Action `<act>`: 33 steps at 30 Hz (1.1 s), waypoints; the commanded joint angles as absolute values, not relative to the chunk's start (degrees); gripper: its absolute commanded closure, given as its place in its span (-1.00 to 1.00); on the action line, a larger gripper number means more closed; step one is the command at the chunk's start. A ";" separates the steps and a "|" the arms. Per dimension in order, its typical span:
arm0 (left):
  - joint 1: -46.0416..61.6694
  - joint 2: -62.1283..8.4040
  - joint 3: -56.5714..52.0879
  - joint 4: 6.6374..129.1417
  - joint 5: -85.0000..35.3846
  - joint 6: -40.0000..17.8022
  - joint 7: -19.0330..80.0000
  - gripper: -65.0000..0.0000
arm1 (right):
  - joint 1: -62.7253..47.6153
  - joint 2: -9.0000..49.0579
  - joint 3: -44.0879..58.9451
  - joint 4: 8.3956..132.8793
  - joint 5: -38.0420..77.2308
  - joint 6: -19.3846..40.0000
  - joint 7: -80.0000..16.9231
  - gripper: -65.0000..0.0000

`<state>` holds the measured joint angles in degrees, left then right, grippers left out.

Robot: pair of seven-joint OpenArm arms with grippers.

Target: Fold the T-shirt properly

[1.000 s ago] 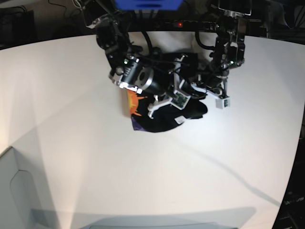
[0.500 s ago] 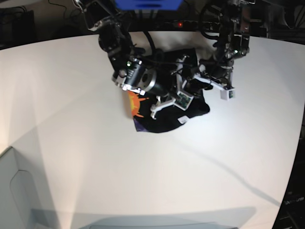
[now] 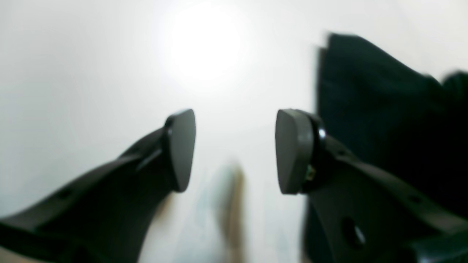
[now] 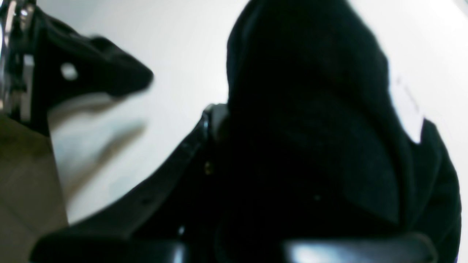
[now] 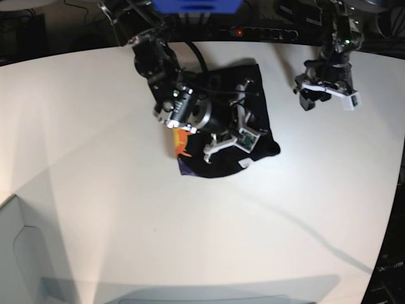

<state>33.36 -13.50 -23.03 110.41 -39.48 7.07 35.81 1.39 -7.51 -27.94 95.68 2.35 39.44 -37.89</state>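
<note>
The black T-shirt (image 5: 253, 95) lies crumpled at the back middle of the white table (image 5: 190, 228). A strip of its orange and purple print (image 5: 182, 144) shows at its left edge. My right gripper (image 5: 228, 140) holds up the shirt's front part. In the right wrist view black cloth (image 4: 310, 146) drapes over the shut jaws, one finger (image 4: 214, 118) shows at its edge, and a white label (image 4: 406, 106) sticks out. My left gripper (image 5: 326, 95) hangs to the right of the shirt, apart from it. It stands open (image 3: 234, 149) over bare table, with shirt cloth (image 3: 384, 109) beside it.
A dark strip with cables and a red light (image 5: 238, 31) runs behind the table's far edge. A pale box (image 5: 19, 253) stands at the front left corner. A blurred dark arm part (image 4: 84, 73) shows at the upper left of the right wrist view.
My left gripper has opened, let go of the shirt and swung away to the right and back. The shirt's back part has dropped flat. The right gripper stays shut on the cloth.
</note>
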 commanded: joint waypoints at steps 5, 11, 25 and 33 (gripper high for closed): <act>34.33 -13.93 -25.89 111.60 -40.04 6.46 34.77 -0.05 | 3.47 -8.84 -28.62 93.58 3.74 40.00 -36.09 0.37; 34.51 -13.93 -25.98 111.34 -39.78 6.46 34.77 -0.05 | 2.59 -8.75 -29.85 99.56 3.82 40.00 -36.44 -0.33; 34.59 -13.93 -30.90 111.60 -40.22 6.37 34.77 -0.05 | -9.45 -1.36 -18.07 109.05 3.47 40.00 -36.09 -0.39; 34.59 -13.93 -31.25 111.69 -40.22 6.37 34.77 -0.05 | -13.23 -0.31 -21.93 109.14 3.38 40.00 -36.09 -0.39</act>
<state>34.26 -13.32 -30.65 110.56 -40.14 6.87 35.81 -13.54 -0.16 -21.96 107.92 2.20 39.44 -37.52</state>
